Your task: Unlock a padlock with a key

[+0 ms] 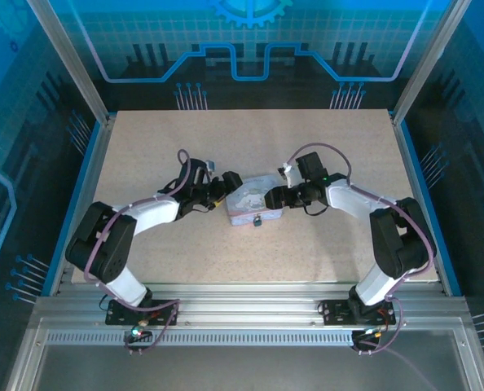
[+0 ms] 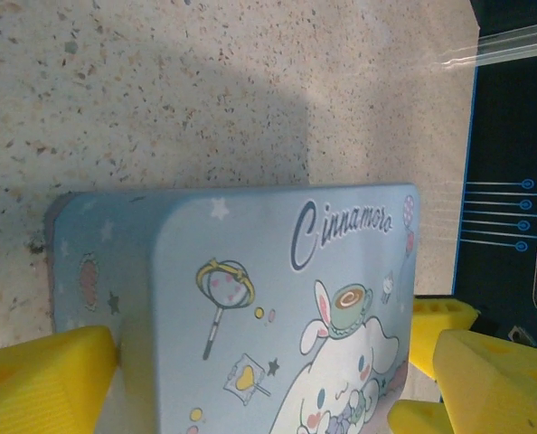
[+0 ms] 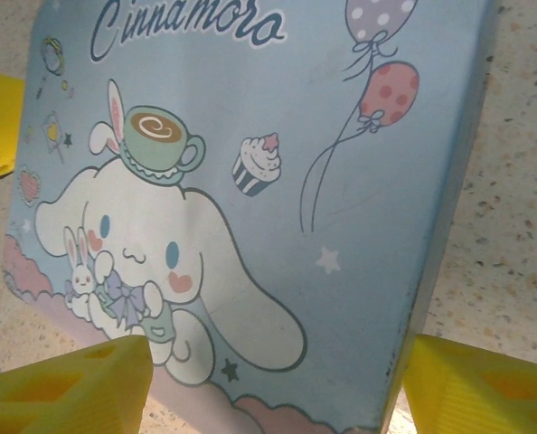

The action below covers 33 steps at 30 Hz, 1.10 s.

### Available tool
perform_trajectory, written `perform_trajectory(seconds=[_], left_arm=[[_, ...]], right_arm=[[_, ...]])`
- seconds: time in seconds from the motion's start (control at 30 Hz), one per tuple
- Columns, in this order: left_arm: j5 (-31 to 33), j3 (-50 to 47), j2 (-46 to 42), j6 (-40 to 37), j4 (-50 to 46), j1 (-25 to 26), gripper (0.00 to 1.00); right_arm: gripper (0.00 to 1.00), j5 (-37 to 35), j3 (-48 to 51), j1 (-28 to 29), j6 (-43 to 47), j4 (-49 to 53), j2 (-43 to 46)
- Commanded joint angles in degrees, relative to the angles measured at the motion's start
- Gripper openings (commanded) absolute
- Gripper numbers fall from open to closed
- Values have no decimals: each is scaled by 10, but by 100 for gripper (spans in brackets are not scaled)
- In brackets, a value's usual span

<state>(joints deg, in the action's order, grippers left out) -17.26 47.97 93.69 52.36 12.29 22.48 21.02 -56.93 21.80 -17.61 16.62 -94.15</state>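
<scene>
Padlock point(image 1: 258, 220), a tiny dark metal lock with a bluish body, is sitting against the near edge of the pale-blue cartoon-printed tin box point(image 1: 244, 202), which is lying flat in the middle of the speckled beige table point(image 1: 332, 147). The left gripper point(image 1: 222, 189) is reaching in at the tin's left end and the right gripper point(image 1: 273, 198) at its right end.

In the left wrist view the yellow padded fingers point(image 2: 42, 384) are standing wide apart with a corner of the tin between them, and nothing is looking clamped there. In the right wrist view the yellow fingers point(image 3: 481, 393) are likewise straddling the printed lid, partly open, one sitting just beside the tin's edge (whether they are pressing on it or merely flanking it, I cannot tell). The thin metal key is too small to be picked out.

By my judgement the opening step is in hand: the arms are steadying the tin, and the lock is not yet being touched. The next move is calling for one gripper holding the box firmly while the other is finding the key, pinching its head and lining its blade up with the keyhole.
</scene>
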Motion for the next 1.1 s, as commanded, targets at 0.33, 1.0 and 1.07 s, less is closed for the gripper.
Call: perform_trajectory(seconds=[0.33, 1.0, 1.07], left_arm=[[-32, 146, 98, -39, -65, -4, 91], [-4, 103, -1, -94, -149, -56, 93], [-4, 81, -25, -92, -157, -51, 93]], right_arm=[[72, -58, -59, 8, -55, -24, -55], [78, -194, -35, -18, -73, 67, 59], [77, -218, -38, -30, -79, 92, 62]])
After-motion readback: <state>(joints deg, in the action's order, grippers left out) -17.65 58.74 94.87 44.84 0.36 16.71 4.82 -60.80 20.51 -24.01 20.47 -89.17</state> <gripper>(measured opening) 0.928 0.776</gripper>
